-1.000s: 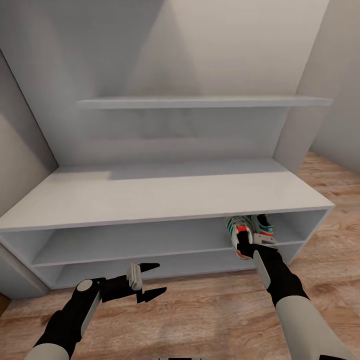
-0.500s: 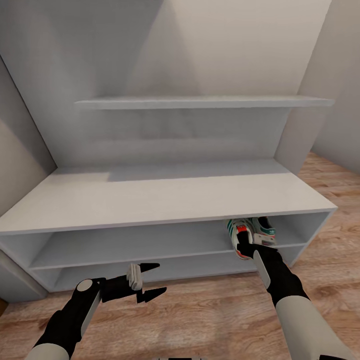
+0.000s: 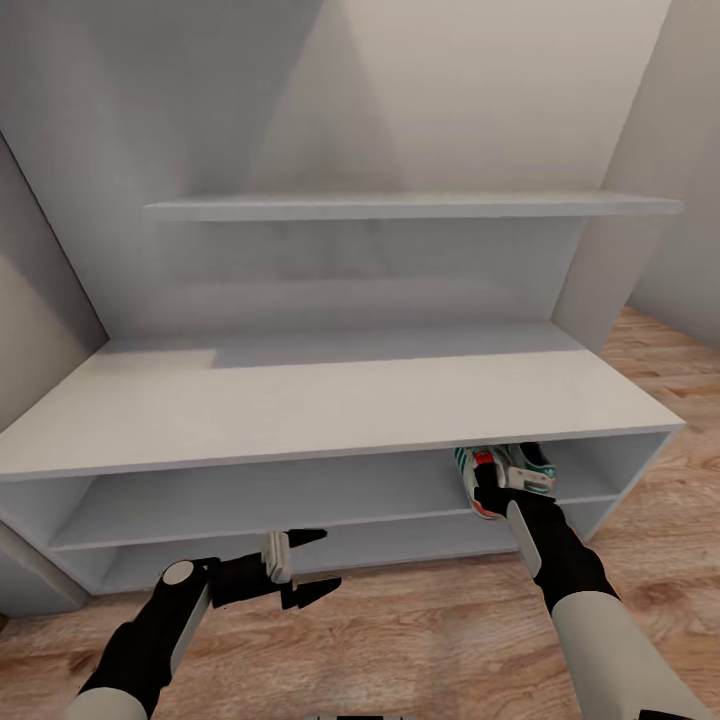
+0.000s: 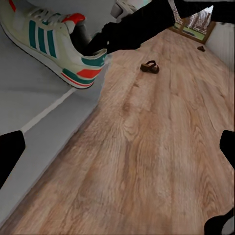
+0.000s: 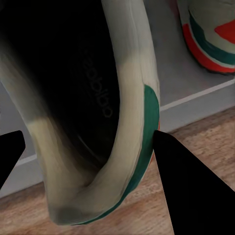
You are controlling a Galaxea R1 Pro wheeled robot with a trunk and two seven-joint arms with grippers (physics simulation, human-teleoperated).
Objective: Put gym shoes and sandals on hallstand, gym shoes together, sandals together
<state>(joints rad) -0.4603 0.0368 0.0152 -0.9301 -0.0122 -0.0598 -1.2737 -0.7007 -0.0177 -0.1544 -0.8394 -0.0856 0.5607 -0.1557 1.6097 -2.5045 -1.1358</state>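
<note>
My right jaws (image 3: 487, 487) sit on both sides of the heel of a gym shoe (image 5: 117, 122), one finger at each lower corner of the right wrist view, but I cannot tell if they squeeze it or just touch it. My left jaws (image 3: 305, 565) are wide apart and hold nothing, low in the head view over the corridor floor (image 3: 420, 640). I think I am setting this shoe on the hallstand (image 3: 330, 400) shelf beside the other gym shoe (image 4: 54, 41); next I must let go, then fetch the sandal (image 4: 150, 67) far off on the floor.
</note>
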